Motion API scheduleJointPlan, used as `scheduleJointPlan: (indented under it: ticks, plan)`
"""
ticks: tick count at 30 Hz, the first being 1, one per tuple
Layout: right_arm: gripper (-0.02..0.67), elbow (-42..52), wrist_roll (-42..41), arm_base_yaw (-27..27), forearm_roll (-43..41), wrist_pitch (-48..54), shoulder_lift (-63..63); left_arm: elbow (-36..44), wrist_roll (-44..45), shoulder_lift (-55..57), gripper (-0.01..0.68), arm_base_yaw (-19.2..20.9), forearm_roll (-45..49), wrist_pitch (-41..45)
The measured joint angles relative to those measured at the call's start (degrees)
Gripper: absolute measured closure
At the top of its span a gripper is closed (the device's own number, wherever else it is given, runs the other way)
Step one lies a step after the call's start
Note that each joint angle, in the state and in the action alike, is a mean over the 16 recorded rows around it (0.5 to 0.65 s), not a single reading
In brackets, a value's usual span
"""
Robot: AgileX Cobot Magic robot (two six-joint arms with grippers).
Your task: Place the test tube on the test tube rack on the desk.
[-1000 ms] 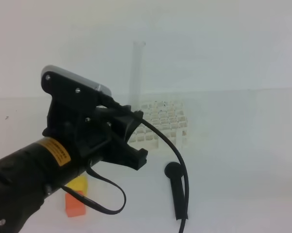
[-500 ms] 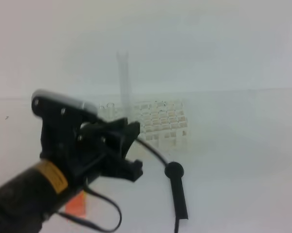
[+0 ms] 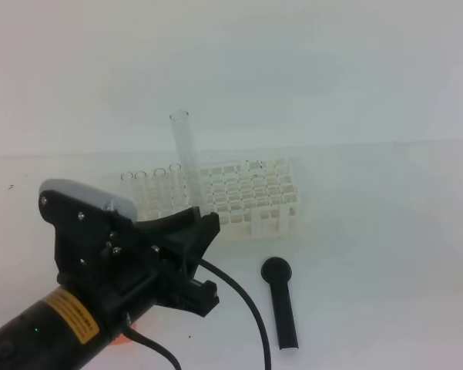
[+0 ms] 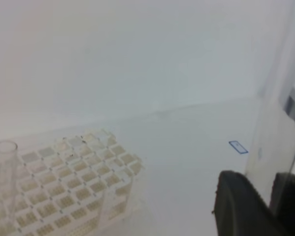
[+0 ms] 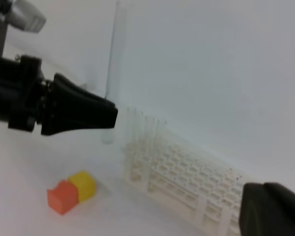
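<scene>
My left gripper [image 3: 206, 221] is shut on a clear test tube [image 3: 186, 158] that leans with its open mouth up and to the left. The tube's lower end sits in front of the white test tube rack [image 3: 250, 199] on the desk [image 3: 370, 231]. In the right wrist view the tube [image 5: 114, 73] hangs from the black left gripper [image 5: 109, 116], just left of the rack [image 5: 186, 182]. The left wrist view has the rack [image 4: 68, 177] at lower left and the held tube [image 4: 277, 113] blurred at the right. Only a dark finger [image 5: 272, 211] of my right gripper shows.
Several clear tubes [image 3: 150, 185] stand in the rack's left rows. A black handle-shaped object [image 3: 279, 301] lies on the desk in front of the rack, and a black cable [image 3: 243, 308] runs off my left arm. Orange and yellow blocks [image 5: 71, 191] sit left of the rack.
My left arm has drawn down and to the left with the tube, which now leans more. The rack's left rows with standing tubes have come into view.
</scene>
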Motion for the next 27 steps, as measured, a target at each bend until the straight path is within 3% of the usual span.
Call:
scheduleJointPlan:
  ticks: [10, 18, 27]
  plan:
    - [0.65, 0.0, -14.7, 0.48, 14.0, 5.68, 8.41, 0.04, -0.46, 0.01, 0.673, -0.06, 4.07, -1.84]
    - [0.65, -0.36, -26.3, 0.48, 15.37, 18.41, 15.07, 0.68, -1.83, 0.01, 0.673, -0.06, 12.23, -3.37]
    - [0.65, -1.95, -29.85, 0.54, 16.25, 27.53, 19.81, 3.73, -3.14, 0.01, 0.673, -0.06, 14.34, -5.7]
